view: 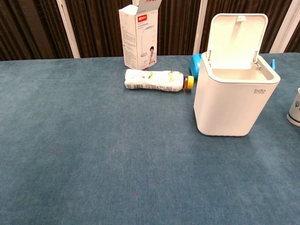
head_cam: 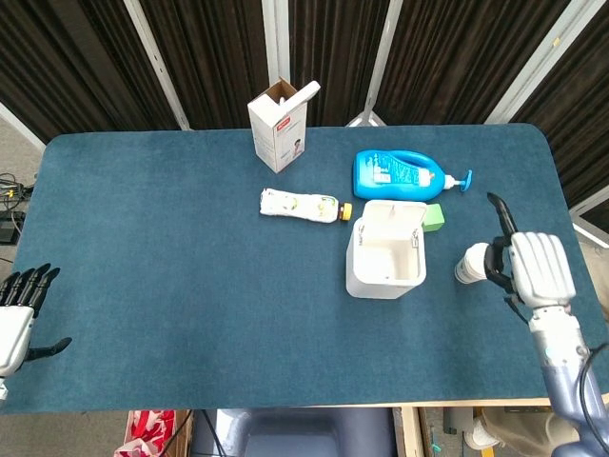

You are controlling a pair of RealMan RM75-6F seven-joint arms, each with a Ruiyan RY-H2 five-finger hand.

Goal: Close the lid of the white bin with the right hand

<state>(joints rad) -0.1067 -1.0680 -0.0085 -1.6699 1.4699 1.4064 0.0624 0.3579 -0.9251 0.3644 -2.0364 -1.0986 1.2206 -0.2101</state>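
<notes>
The white bin (head_cam: 361,268) stands right of the table's middle, and in the chest view the bin (view: 234,105) has its lid (view: 236,40) upright and open. From above, the lid (head_cam: 395,215) leans at the bin's far edge. My right hand (head_cam: 536,270) hovers to the right of the bin, close beside a white cup (head_cam: 474,264), its back facing up and nothing in it. One dark finger points away toward the far edge. My left hand (head_cam: 15,319) rests off the table's near left corner, fingers spread, empty. Neither hand shows in the chest view.
A blue pump bottle (head_cam: 400,173) and a green block (head_cam: 434,218) lie just behind the bin. A white bottle with a yellow cap (head_cam: 300,205) lies to its left, and an opened carton (head_cam: 279,124) stands further back. The cup (view: 294,110) shows at the chest view's right edge.
</notes>
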